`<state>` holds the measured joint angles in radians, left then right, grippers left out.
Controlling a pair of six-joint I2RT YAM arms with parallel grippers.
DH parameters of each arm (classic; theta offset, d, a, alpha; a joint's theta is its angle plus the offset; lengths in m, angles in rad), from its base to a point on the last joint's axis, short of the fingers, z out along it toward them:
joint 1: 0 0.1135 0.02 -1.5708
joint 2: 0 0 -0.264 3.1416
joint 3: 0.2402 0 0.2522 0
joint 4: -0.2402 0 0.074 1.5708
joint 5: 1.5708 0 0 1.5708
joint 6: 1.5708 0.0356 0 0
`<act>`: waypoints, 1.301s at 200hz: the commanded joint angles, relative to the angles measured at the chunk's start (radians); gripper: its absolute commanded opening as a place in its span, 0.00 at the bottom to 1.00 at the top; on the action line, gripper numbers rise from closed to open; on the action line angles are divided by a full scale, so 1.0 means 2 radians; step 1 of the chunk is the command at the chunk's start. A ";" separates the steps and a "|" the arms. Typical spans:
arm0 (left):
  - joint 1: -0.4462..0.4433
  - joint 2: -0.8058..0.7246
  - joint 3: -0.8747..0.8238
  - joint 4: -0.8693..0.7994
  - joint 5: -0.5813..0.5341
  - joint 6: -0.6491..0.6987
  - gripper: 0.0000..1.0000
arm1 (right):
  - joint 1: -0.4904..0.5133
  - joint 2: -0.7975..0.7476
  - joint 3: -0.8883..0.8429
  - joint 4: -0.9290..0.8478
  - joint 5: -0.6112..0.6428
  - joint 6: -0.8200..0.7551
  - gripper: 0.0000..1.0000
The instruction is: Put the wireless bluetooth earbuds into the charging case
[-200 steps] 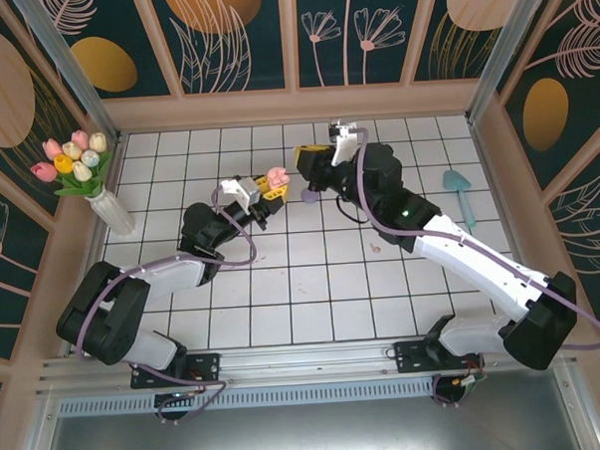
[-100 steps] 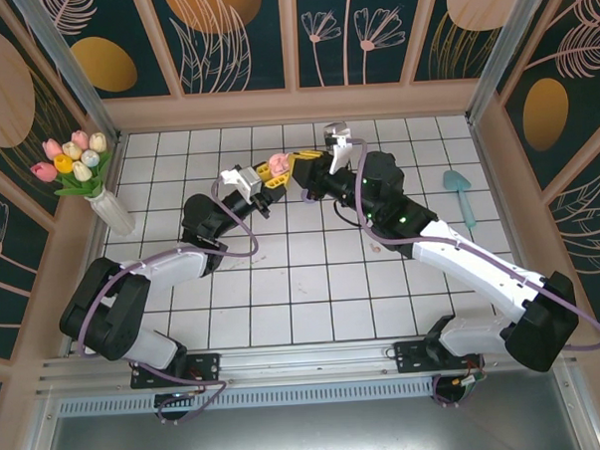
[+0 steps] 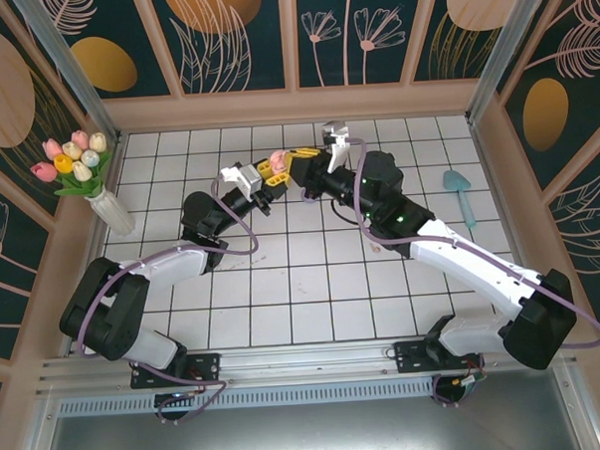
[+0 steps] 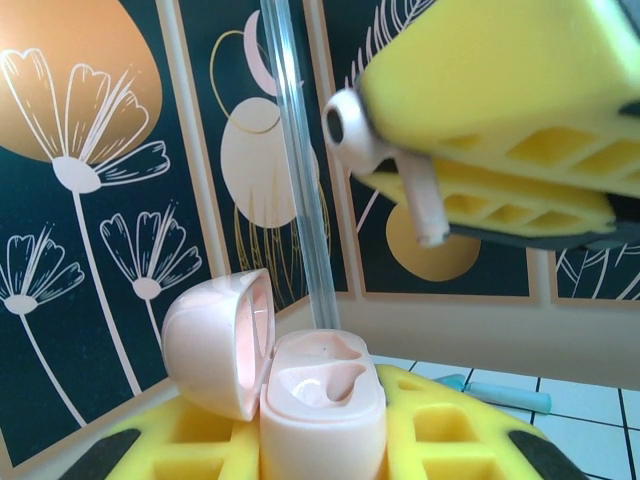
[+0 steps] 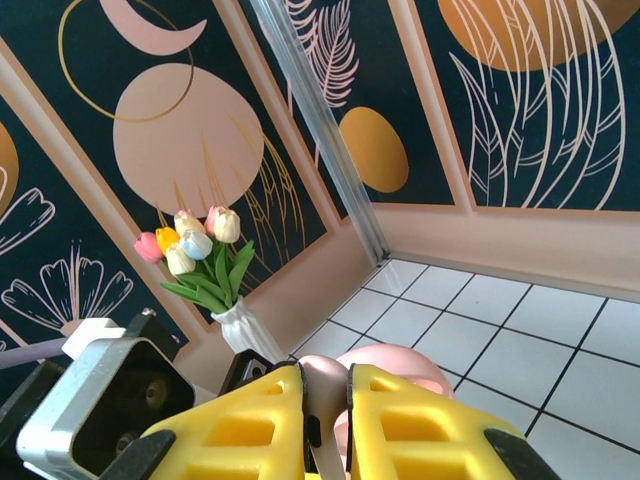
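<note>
Two grippers meet above the table: the left gripper (image 4: pixel 320 455) is closed around the smooth, rounded pink charging case (image 4: pixel 322 405), holding it upright with its hinged lid (image 4: pixel 215 345) open. The right gripper (image 5: pixel 327 420) pinches one glossy pale pink earbud (image 4: pixel 385 150) just above the case, stem downward, probably so it can go straight in.
</note>
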<state>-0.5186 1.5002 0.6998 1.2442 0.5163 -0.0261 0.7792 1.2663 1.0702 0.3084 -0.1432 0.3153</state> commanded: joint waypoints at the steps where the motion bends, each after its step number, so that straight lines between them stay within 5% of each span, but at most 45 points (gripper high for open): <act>1: -0.004 0.002 0.014 0.005 0.008 0.007 0.00 | 0.005 0.009 0.005 0.023 -0.017 -0.008 0.15; 260: -0.005 0.002 0.012 0.000 0.010 0.003 0.00 | 0.005 0.003 0.016 0.029 -0.003 -0.004 0.15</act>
<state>-0.5240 1.5002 0.7002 1.2366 0.5198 -0.0265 0.7891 1.3075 1.0706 0.3111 -0.1577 0.3157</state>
